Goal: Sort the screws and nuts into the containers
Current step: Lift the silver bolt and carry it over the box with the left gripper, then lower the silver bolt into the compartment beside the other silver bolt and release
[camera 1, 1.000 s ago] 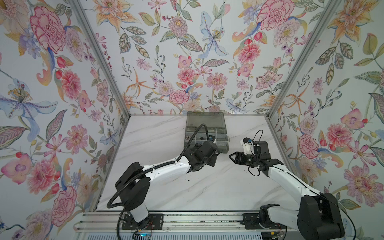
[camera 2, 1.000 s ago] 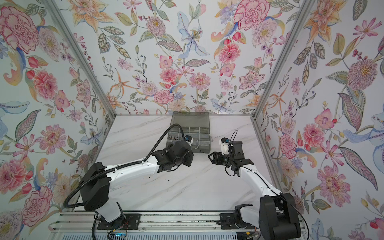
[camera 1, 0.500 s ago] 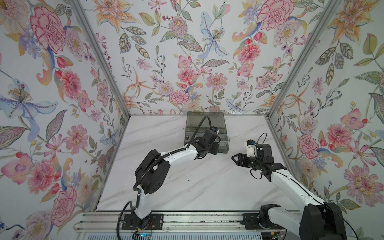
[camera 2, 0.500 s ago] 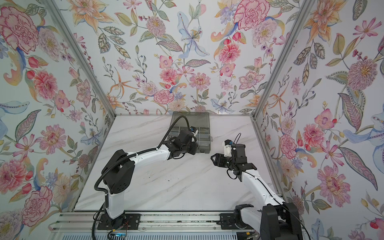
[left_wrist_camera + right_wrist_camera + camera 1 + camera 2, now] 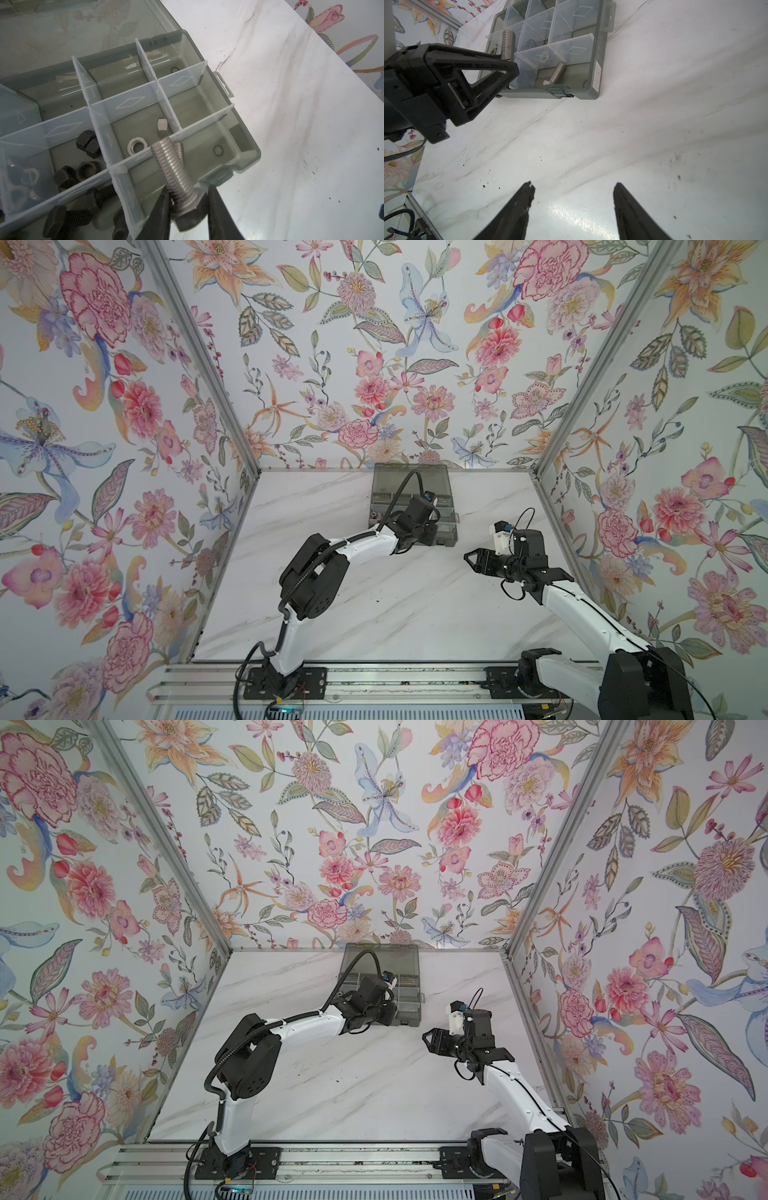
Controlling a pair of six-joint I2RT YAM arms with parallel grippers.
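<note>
The smoky-grey organizer box (image 5: 454, 526) (image 5: 417, 1006) lies open at the back of the table. My left gripper (image 5: 188, 193) (image 5: 432, 533) (image 5: 384, 1015) is shut on the hex head of a long silver screw (image 5: 172, 166) (image 5: 508, 44), whose shaft points over the box's front corner container (image 5: 207, 158). A second silver screw (image 5: 557, 72) leans inside that container. Other cells hold silver nuts (image 5: 137, 146), black nuts (image 5: 88, 141), black screws (image 5: 66, 216) and wing nuts (image 5: 27, 176). My right gripper (image 5: 574, 187) (image 5: 469, 561) (image 5: 428, 1039) hangs open and holds nothing, over bare table to the right of the box.
The box's hinged lid (image 5: 411, 483) lies back against the rear wall. Floral walls close in the marble table (image 5: 374, 614) on three sides. Dark specks dot the table (image 5: 675, 158). A mounting rail (image 5: 374, 680) runs along the front edge.
My left gripper has shifted a little over the box's front right corner, its elbow rising. The right gripper has hardly moved and stays open.
</note>
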